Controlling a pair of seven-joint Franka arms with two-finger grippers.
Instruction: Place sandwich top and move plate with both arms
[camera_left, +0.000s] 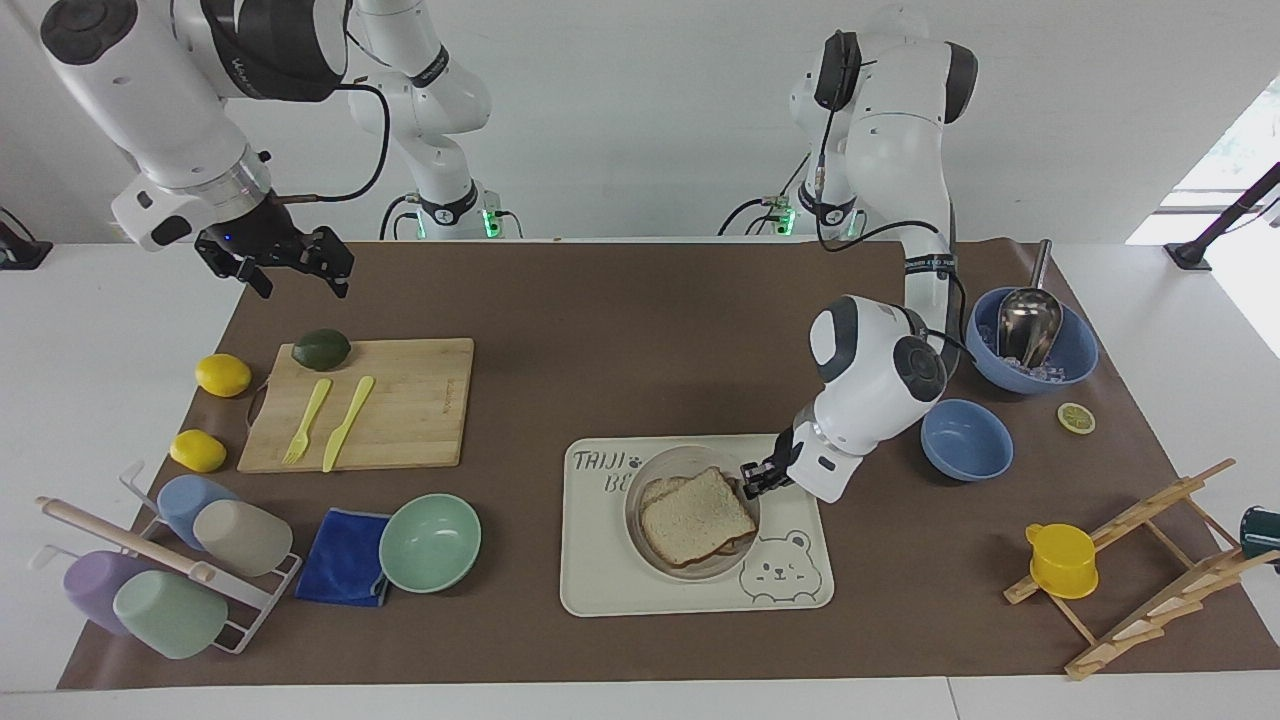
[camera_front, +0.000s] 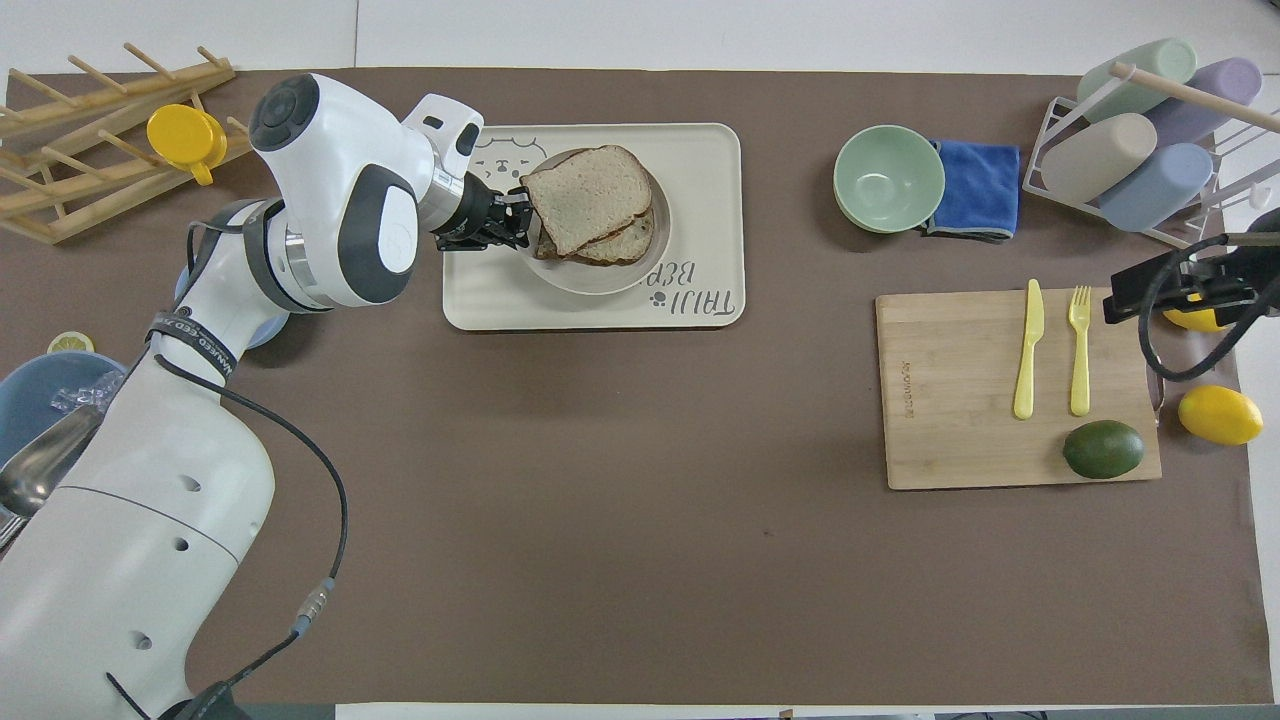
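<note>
Facing view: the sandwich top (camera_left: 697, 519) already lies on the lower slice in the plate (camera_left: 650, 477), which sits on the bear-print tray (camera_left: 790, 590). The left hand (camera_left: 757, 478) is closed on the plate's rim. The right hand (camera_left: 290, 258) waits, fingers spread and empty, above the tabletop (camera_left: 620, 330) near the avocado (camera_left: 321, 349).

Overhead view: the plate (camera_front: 600, 282) with the sandwich top (camera_front: 585, 195) rests on the tray (camera_front: 700, 170) beside the left hand (camera_front: 508, 220). I judge the topping done, the one-armed plate move all but finished.
</note>
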